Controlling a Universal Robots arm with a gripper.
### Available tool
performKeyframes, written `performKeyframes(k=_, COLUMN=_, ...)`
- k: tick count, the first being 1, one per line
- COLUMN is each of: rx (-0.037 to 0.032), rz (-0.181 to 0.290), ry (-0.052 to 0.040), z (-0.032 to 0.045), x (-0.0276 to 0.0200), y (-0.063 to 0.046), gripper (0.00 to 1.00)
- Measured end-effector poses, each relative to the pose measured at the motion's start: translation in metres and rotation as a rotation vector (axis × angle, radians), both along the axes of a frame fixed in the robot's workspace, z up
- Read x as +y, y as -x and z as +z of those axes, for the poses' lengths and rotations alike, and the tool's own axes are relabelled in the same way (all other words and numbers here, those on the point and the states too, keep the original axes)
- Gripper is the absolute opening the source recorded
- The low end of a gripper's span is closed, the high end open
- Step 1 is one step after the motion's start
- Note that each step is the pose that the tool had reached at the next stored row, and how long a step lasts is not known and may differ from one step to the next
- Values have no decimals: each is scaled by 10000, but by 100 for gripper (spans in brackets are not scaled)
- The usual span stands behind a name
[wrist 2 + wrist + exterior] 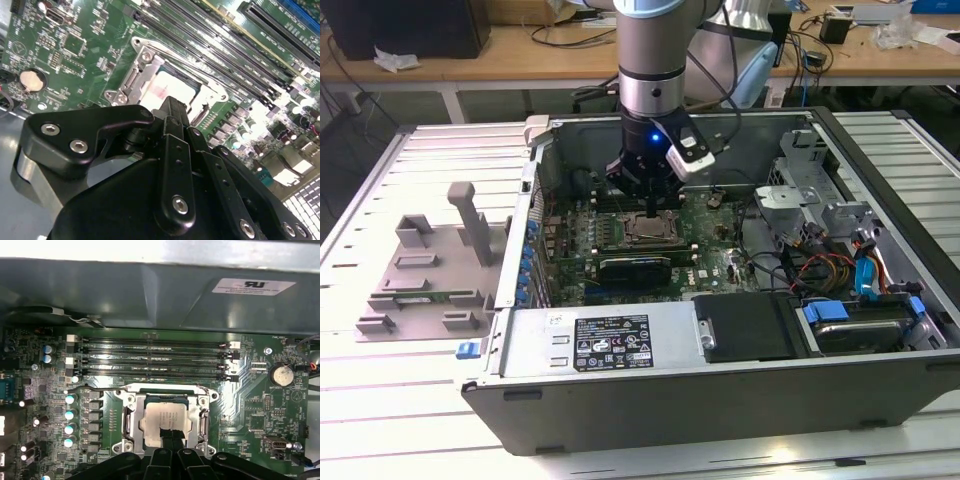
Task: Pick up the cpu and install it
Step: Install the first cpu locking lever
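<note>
Table [380, 420]: pale slatted metal top, glare noted on the near slats.
Bench [520, 55]: wooden top, set behind the table along its far edge.
Leg [450, 100]: white, seen under the bench, just beyond the table.
Box [410, 25]: dark, placed beyond the table's far corner at the exterior view's left.
Cables [570, 30]: dark, strewn beyond the table's far edge.
Floor [340, 150]: dark, beside the table.

The cpu [162, 415] is a thin square chip with a pale silver top, lying flat inside the metal socket frame [131, 426] on the green motherboard [250, 390], at the middle of the exterior view.
</note>
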State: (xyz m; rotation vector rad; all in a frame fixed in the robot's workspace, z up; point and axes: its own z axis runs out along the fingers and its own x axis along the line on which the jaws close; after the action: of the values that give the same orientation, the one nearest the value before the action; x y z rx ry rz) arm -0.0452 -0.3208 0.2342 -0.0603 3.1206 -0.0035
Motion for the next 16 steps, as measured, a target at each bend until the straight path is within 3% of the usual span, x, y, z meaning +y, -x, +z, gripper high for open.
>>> performKeyframes(k=4, rx=-1, rz=1, ry=0, z=0, x=3, y=192, gripper=11)
performKeyframes(k=11, rx=-2, rz=-1, ry=1, z=13, x=4, y=333, gripper=11)
performKeyframes(k=16, rx=-6, rz=0, ry=0, z=217, x=5, y=335, gripper=11)
